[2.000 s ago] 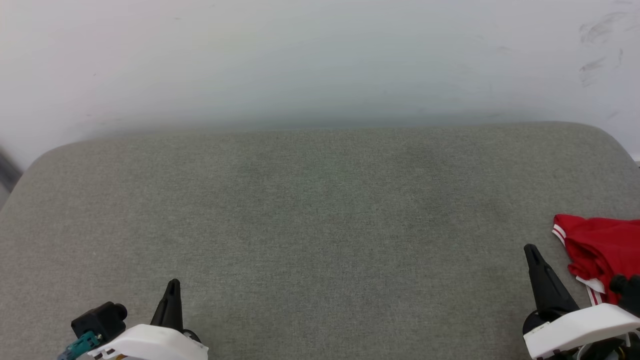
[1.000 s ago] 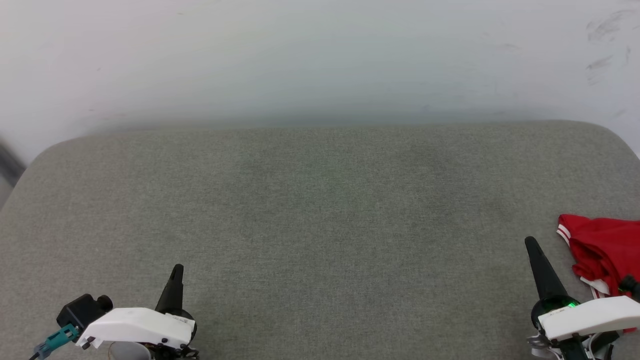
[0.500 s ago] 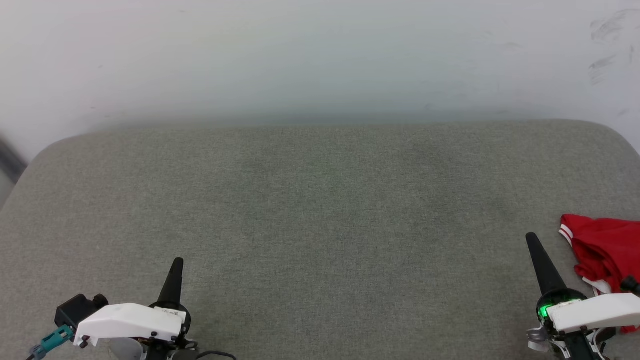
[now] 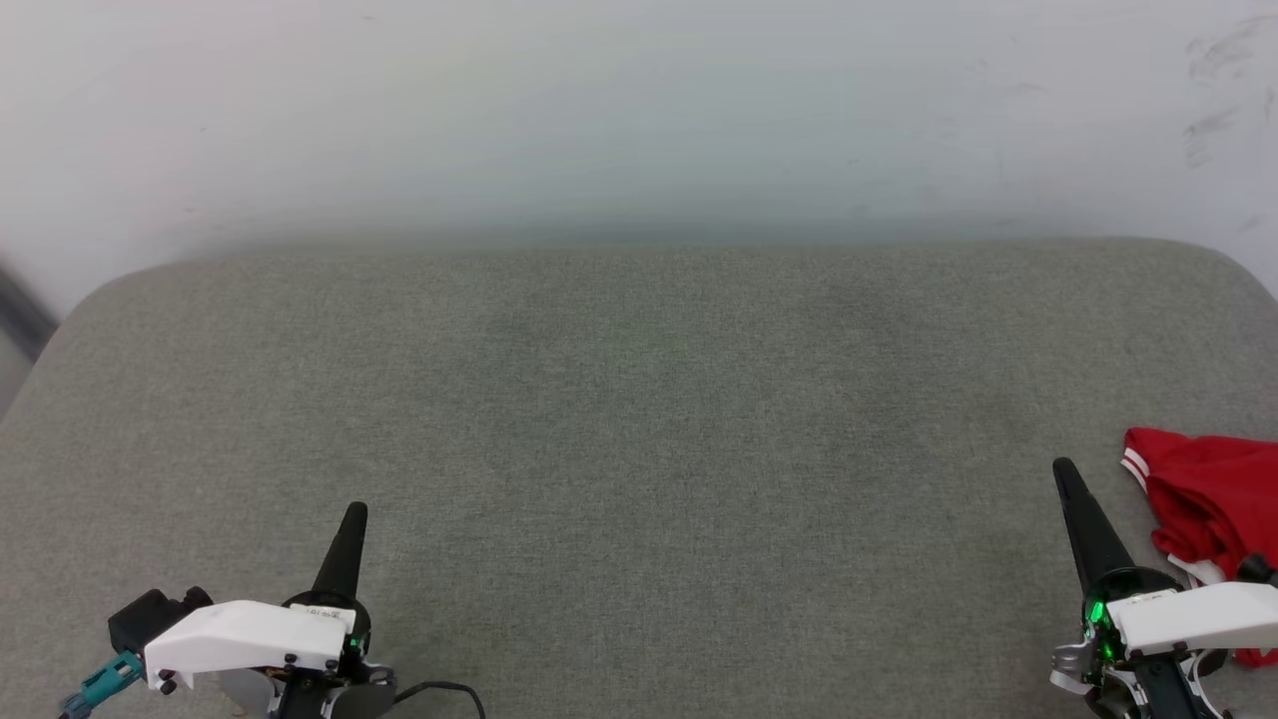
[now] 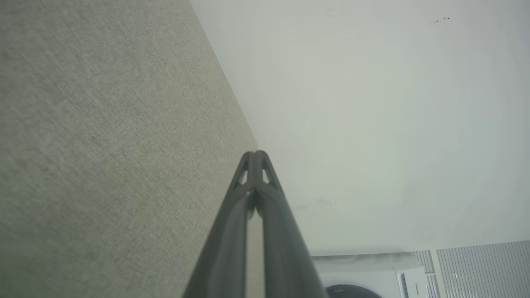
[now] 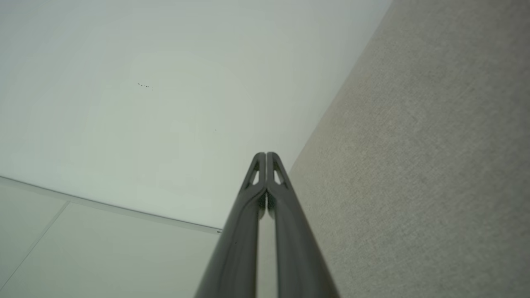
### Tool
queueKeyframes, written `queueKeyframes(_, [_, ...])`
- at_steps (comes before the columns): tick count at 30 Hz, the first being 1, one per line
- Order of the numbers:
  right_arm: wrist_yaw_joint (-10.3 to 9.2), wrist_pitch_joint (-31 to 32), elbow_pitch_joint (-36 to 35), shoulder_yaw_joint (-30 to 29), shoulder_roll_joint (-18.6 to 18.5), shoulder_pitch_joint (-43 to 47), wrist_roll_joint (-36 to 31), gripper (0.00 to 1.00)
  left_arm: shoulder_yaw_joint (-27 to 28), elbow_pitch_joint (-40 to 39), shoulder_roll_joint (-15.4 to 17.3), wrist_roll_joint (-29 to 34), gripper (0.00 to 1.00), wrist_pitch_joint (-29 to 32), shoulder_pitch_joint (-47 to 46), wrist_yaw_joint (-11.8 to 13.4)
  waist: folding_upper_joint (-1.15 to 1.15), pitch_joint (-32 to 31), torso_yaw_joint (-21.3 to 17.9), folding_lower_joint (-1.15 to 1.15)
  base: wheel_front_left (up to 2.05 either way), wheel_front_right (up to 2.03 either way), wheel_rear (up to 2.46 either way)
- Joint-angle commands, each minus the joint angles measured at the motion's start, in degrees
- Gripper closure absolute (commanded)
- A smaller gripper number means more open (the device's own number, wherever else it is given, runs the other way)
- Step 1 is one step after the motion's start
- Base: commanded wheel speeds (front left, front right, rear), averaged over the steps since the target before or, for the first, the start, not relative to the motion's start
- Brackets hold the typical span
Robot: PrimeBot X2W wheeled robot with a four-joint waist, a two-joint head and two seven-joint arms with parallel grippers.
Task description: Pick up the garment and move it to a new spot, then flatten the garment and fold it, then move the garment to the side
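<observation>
Head view shows a red jersey (image 4: 1203,484) just right of the right pincer (image 4: 1064,471); wrist views show it and the left pincer (image 5: 256,155) pinched closed, empty.

The garment (image 4: 1203,489) is red with white-and-red striped trim (image 4: 1135,465). The cushion (image 4: 639,419) is a plain grey-green weave, the wall (image 4: 639,110) pale off-white with faint grey scuffs (image 4: 1213,45). The left gripper (image 4: 353,514) and right gripper (image 4: 1064,471) have black fingers (image 4: 342,564) and white housings (image 4: 1193,611); a green light (image 4: 1096,611) glows on the right, a teal connector (image 4: 105,684) shows by the left.
</observation>
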Motion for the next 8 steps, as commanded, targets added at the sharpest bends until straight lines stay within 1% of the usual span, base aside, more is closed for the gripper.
queueKeyframes(1, [-0.01,0.08,-0.06,-0.10,0.14,-1.21,0.98,1.00,0.56,-0.13,-0.17,-0.66,1.00,0.18,-1.09,-0.64,0.00,0.01,0.01,0.00,0.00,0.00,0.00])
queueKeyframes(8, [-0.01,0.23,0.88,-0.23,0.18,-1.72,4.45,1.00,1.77,0.32,-0.95,-3.21,1.00,1.19,-1.51,-1.65,0.00,0.14,0.15,0.00,0.00,0.00,0.00])
